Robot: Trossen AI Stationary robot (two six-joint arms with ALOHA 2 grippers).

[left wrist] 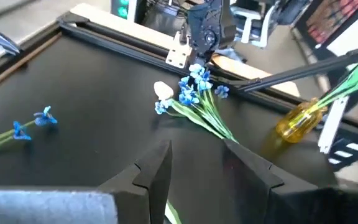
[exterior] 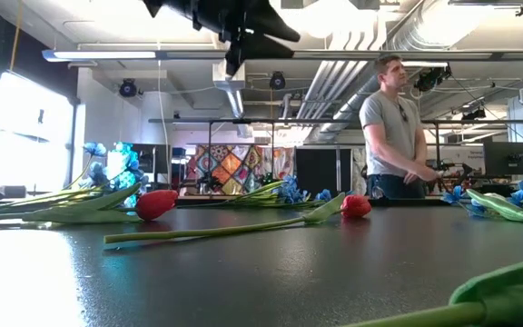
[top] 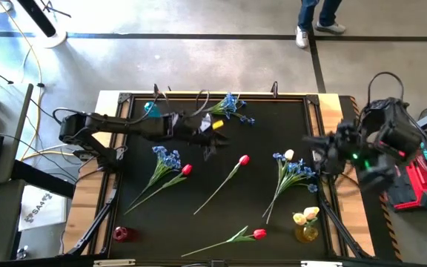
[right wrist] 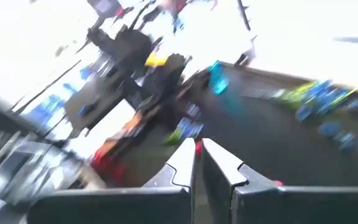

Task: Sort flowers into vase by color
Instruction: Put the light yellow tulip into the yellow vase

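As you look down on the tabletop [top: 161,222]: most flowers lie loose, and only the yellow vase [top: 306,234] at lower right shows pale tulips in it.
Right tool [top: 325,152]: closed on nothing you can see, hanging at the right edge of the frame's dark mat.
Left tool [top: 210,139]: upper centre of the frame. It is open and grips nothing, though a yellow patch shows right beside it.
Nearest flowers: a blue spray [top: 296,172] with a pale tulip [top: 289,155] among its heads, just left of the right tool.
Long axis: the heads point up toward the right tool and the stems trail down and left, ending near the yellow vase.
Nearer arm: the right, by a wide margin. The left would have to cross the mat.
Your likely move: open the right tool and take one stem crosswise, below the heads.
Risk: the stems lie bunched, so you may lift two colours together.
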